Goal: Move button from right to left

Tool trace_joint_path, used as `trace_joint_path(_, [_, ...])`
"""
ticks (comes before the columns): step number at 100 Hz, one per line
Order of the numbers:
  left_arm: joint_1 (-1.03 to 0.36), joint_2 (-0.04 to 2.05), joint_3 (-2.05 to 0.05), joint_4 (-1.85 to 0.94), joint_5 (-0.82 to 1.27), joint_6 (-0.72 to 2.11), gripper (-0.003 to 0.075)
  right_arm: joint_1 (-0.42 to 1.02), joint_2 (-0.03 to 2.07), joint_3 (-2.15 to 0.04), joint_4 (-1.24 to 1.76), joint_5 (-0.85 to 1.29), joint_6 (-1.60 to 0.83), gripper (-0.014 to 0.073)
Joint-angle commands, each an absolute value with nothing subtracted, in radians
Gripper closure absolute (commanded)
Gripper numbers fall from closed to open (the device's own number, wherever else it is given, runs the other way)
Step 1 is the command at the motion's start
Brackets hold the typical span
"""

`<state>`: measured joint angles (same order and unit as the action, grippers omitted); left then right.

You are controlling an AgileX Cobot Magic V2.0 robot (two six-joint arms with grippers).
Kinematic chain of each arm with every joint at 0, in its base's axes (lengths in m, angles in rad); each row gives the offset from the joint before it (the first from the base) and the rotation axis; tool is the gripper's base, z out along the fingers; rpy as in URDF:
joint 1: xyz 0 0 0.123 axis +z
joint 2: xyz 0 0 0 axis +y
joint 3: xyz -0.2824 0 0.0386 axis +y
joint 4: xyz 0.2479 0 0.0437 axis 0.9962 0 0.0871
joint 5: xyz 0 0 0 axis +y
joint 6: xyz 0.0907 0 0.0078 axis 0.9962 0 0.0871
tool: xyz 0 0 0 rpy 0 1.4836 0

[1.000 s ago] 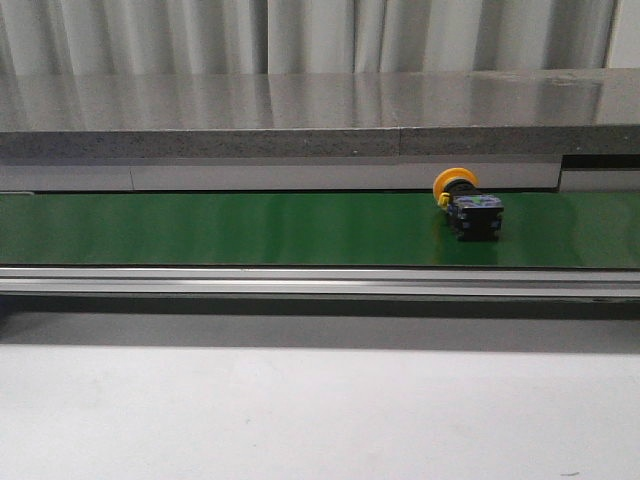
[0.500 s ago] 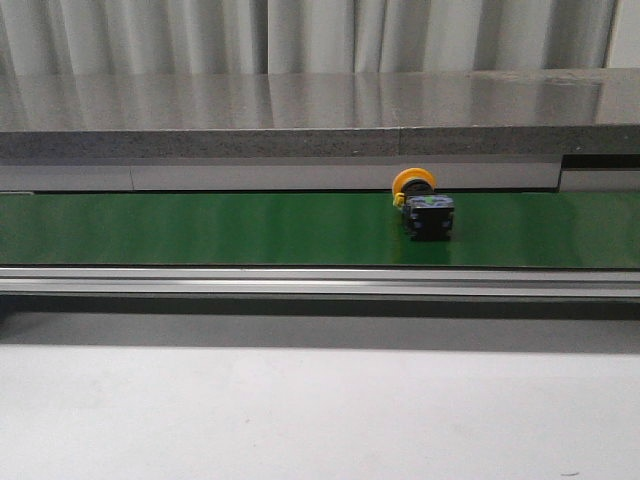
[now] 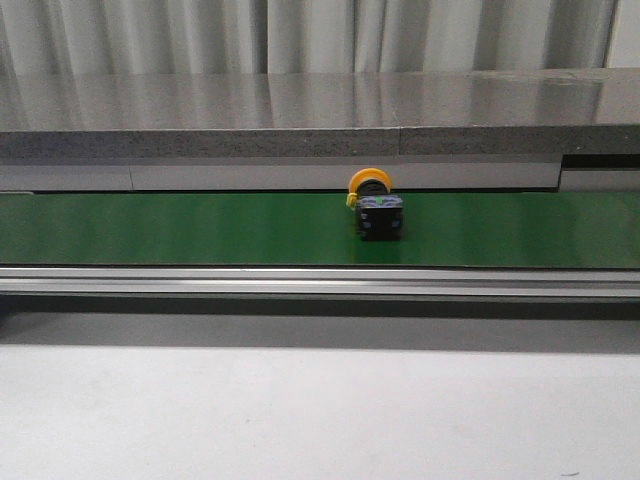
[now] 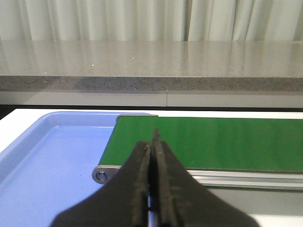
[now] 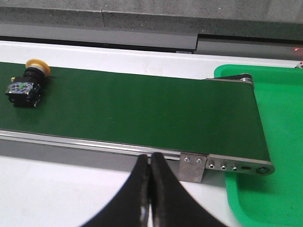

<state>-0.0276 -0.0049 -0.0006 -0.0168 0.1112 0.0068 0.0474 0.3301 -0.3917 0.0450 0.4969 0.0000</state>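
Lying on the belt (image 3: 200,230), the button (image 3: 377,212) sat a little right of mid-span, not yet at its left end. Both the left gripper (image 4: 153,156) and right gripper (image 5: 150,177) were closed on nothing.

green belt (image 3: 200,230), blue tray (image 4: 47,156), green tray (image 5: 279,118)

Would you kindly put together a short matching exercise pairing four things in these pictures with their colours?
Things:
1. button cap
2. conveyor belt
3. tray by the left gripper
4. tray by the right gripper

Colours:
A. light blue
B. dark green
C. yellow-orange
D. bright green

Pairs: 1-C, 2-B, 3-A, 4-D
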Motion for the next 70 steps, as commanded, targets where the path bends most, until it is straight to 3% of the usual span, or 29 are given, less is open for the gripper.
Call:
trace_joint_path(1, [-0.025,-0.037,0.005,-0.051,0.044,0.000,0.0741,0.048,0.334,-0.418,0.041,0.416,-0.006,0.0660])
trace_joint_path(34, [-0.025,0.014,-0.126,-0.051,0.164,0.000,0.0741,0.048,0.334,-0.418,0.041,0.416,-0.006,0.0660])
trace_joint_path(70, [-0.025,0.287,-0.314,-0.051,0.266,0.000,0.0741,0.048,0.334,-0.418,0.041,0.416,-0.006,0.0660])
